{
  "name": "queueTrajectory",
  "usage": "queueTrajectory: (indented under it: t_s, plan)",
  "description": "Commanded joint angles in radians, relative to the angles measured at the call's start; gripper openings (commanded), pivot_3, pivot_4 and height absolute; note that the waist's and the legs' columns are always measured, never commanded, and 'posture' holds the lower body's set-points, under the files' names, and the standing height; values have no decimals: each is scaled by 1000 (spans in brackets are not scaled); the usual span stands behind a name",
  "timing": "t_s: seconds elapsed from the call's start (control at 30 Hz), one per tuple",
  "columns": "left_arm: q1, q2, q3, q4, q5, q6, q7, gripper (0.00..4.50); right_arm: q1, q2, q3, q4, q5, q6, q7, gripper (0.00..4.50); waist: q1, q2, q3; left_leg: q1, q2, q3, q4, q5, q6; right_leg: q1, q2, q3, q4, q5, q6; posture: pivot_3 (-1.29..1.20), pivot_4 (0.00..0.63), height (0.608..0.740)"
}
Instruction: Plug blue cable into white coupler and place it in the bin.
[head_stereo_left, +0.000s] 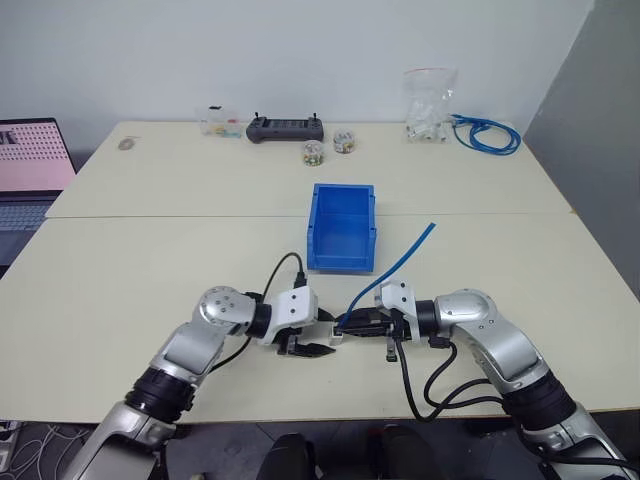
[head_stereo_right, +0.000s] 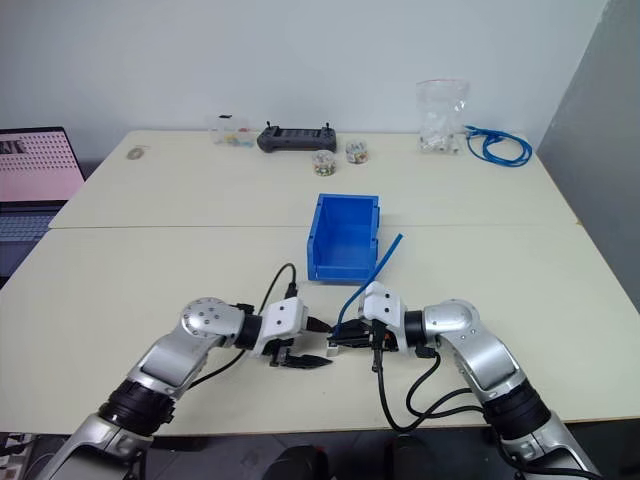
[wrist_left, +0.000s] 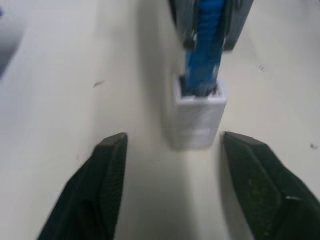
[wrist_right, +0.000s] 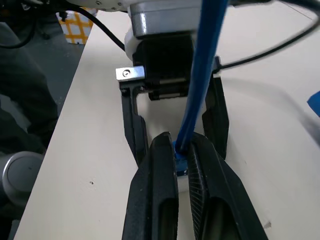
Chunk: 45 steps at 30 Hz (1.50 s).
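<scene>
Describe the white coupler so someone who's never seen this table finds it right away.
On the near table, before the blue bin, look between the two grippers. The white coupler is a tiny boxy block on the blue cable, which the right gripper holds; unlike the far bagged white parts.

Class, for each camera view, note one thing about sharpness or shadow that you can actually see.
Head views: even, soft light, the bin crisp. Left wrist view: the white coupler and the blue cable plugged into it look blurred, with a soft shadow beside them. Right wrist view: the near fingers fairly sharp, the background softer.

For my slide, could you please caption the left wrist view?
Blue cable plugged into white coupler, between open left gripper jaws.
</scene>
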Motion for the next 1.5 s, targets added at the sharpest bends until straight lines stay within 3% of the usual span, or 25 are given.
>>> queueTrajectory:
  t_s: [0.03, 0.1, 0.37, 0.57, 0.77, 1.1, 1.17, 1.23, 1.5]
  plan:
    - [52, 48, 125, -154, -70, 80, 56, 4028, 0, 6, -58, -113, 60, 57, -45, 15, 0, 0, 1, -5, 0, 0, 1, 0, 0, -4, 0, 0, 0, 1, -1, 0, 150, 740]
    - [87, 68, 173, -234, -96, 132, 84, 4471, 6, 5, -78, -144, 82, 81, -66, 15, 2, -1, 2, -8, 0, -1, 1, 0, 0, -6, -1, -1, 0, 3, -4, 0, 150, 740]
    - [160, 121, 277, -480, -187, 324, 166, 4500, -4, -1, -189, -231, 197, 192, -135, 15, 5, -2, 8, -10, -2, -2, 1, 0, 0, -6, -2, -2, -2, 2, -3, 0, 150, 740]
    - [124, 135, 317, -540, -198, 418, 251, 4500, -66, 22, -276, -210, 276, 250, -206, 15, 3, -2, 9, -9, -1, -2, 2, 0, 0, -6, -2, -2, 0, 1, 0, 0, 150, 740]
    - [13, 131, 302, -494, -164, 443, 323, 4500, -225, 99, -336, -61, 299, 266, -301, 14, 1, -4, 15, -9, -1, -1, 2, 1, -1, -6, -1, -2, 1, 4, -4, 0, 150, 740]
    - [-161, 90, 234, -403, -131, 480, 405, 4500, -521, 163, -318, 354, 140, 196, -428, 14, 2, -4, 16, -13, -2, 1, 2, 1, -1, -11, -2, 0, 1, 5, -4, 0, 150, 740]
    - [-176, 92, 229, -385, -129, 479, 408, 4500, -576, 159, -314, 444, 108, 208, -446, 714, 2, -4, 16, -15, -2, 3, 2, 1, -2, -15, -2, 1, 3, 5, -5, 0, 150, 740]
    - [-191, 100, 227, -366, -126, 473, 403, 4500, -612, 136, -304, 493, 97, 231, -416, 1110, 1, -4, 16, -21, -2, 4, 3, 4, -6, -21, -2, 2, 6, 5, -5, 0, 150, 740]
    - [-219, 120, 234, -318, -126, 471, 393, 4500, -593, -21, -304, 480, 71, 278, -309, 3133, 2, -4, 16, -27, -2, 4, 9, 2, -3, -26, -2, 2, 11, 5, -5, 0, 150, 740]
